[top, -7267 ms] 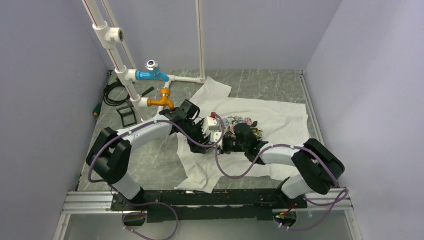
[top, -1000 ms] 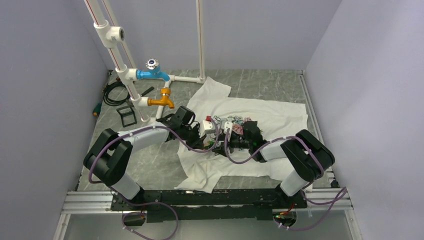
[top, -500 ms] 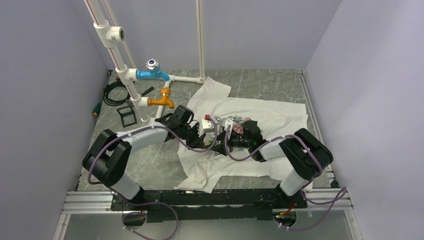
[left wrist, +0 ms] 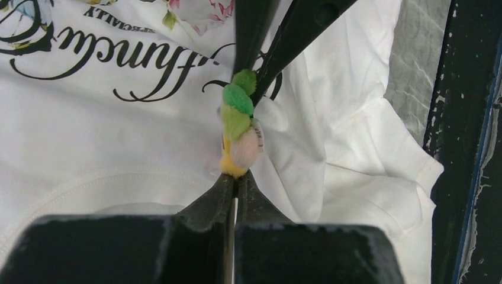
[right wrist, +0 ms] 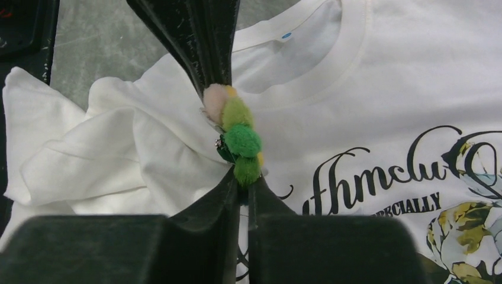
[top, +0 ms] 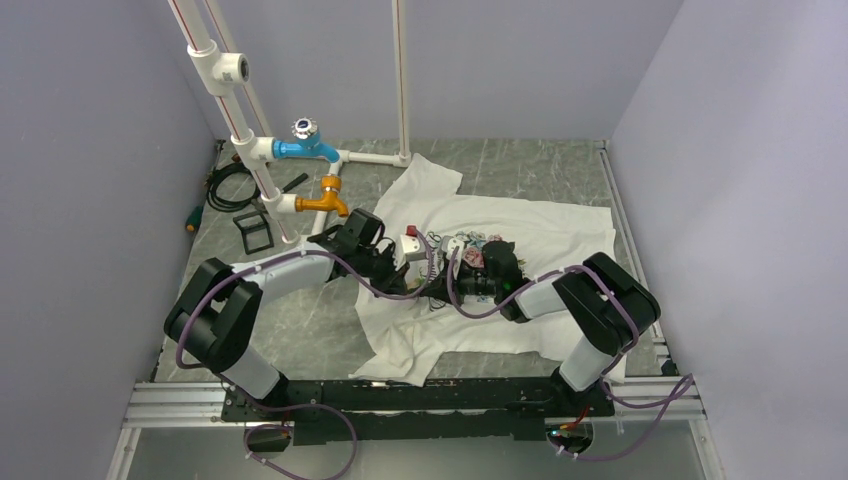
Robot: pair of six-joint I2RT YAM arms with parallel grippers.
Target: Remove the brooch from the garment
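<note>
- The brooch [left wrist: 238,127]: a short row of fuzzy tufts in pink, yellow and two greens. It runs from 12 to 6 o'clock in the left wrist view, against a raised fold of cloth, nipped at its ends by the left hand [left wrist: 235,180] and the right hand [right wrist: 244,182].
- The garment [top: 560,235]: a white T-shirt spread front-up on the worktop [top: 310,340], rumpled toward 7 o'clock. Its floral print, black cursive lettering and neckband are showing.

The brooch [left wrist: 238,127] consists of soft, fuzzy, matt pom-pom tufts. The garment [left wrist: 89,130] is matt white knit cloth with flat printed lettering. The left end effector [left wrist: 235,179] and right end effector [right wrist: 243,182] are scuffed black plastic. The counter [top: 300,320] is smooth grey marbled sheet. The pipe [top: 401,80] is glossy white plastic.
</note>
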